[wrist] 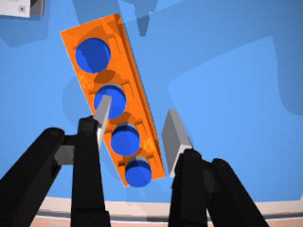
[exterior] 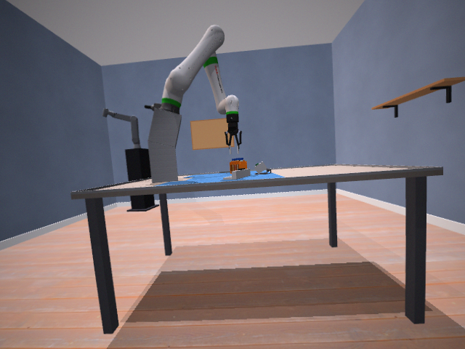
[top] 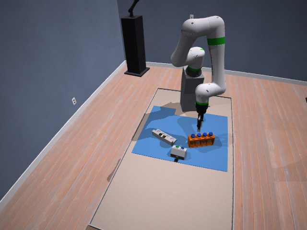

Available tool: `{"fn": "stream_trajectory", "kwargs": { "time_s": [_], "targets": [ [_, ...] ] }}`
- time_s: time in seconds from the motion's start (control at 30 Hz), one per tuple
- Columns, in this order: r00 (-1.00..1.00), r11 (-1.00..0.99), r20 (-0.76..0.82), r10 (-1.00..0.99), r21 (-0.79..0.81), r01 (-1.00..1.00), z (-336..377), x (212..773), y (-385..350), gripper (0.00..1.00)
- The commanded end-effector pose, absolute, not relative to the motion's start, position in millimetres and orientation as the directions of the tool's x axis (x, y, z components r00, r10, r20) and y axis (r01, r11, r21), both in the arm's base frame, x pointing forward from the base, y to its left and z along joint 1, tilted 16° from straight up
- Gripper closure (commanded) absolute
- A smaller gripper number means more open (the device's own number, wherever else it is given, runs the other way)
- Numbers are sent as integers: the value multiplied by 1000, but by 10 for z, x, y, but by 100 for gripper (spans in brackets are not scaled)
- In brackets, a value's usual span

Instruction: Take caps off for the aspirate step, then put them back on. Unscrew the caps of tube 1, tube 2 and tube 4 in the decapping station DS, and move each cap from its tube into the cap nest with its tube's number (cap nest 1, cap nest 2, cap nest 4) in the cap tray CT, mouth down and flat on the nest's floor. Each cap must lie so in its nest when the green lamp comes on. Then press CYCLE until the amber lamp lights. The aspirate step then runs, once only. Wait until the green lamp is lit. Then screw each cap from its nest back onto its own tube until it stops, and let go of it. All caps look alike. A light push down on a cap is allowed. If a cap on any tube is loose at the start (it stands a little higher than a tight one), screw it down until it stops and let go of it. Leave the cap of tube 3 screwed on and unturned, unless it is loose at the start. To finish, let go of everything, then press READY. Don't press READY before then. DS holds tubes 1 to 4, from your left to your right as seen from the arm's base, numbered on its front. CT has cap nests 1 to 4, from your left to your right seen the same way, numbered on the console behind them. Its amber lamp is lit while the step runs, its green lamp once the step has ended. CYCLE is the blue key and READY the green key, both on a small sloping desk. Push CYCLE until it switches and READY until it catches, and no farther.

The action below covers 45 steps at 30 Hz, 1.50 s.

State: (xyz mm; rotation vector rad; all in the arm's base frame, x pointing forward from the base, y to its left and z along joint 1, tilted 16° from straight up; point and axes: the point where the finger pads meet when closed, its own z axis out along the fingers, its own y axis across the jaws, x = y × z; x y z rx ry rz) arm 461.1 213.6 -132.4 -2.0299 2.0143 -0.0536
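The orange decapping station (top: 200,142) (exterior: 237,164) (wrist: 124,44) stands on the blue mat (top: 158,119) with four blue caps on its tubes. In the wrist view the caps lie in a row: one (wrist: 93,54), one (wrist: 114,101), one (wrist: 125,139) and one (wrist: 138,172). My gripper (top: 199,128) (exterior: 233,150) (wrist: 137,115) is open and empty. It hangs above the station, pointing down, clear of the caps. The white cap tray (top: 164,136) (exterior: 240,173) lies left of the station in the top view, its nests empty. The key desk (top: 179,151) (exterior: 261,166) stands in front of it, with a green key (top: 177,146) and a blue key (top: 182,148).
The arm's grey pedestal (top: 191,91) stands behind the mat. A corner of a white unit (wrist: 21,8) shows at the top left of the wrist view. The mat's edge and the table top (wrist: 142,208) run along the bottom there.
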Motion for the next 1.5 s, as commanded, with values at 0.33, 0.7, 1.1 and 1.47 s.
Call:
{"fn": "stream_trajectory", "kwargs": {
  "time_s": [0.33,0.7,1.1,1.47],
  "targets": [
    [10,23,-130,-991,-246,-969,-1267,4387,3029,65],
    [10,23,-130,-991,-246,-969,-1288,4368,3137,65],
    [10,23,-130,-991,-246,-969,-1600,4450,3178,65],
    [10,23,-130,-991,-246,-969,-1610,4452,3180,65]
  ]
}}
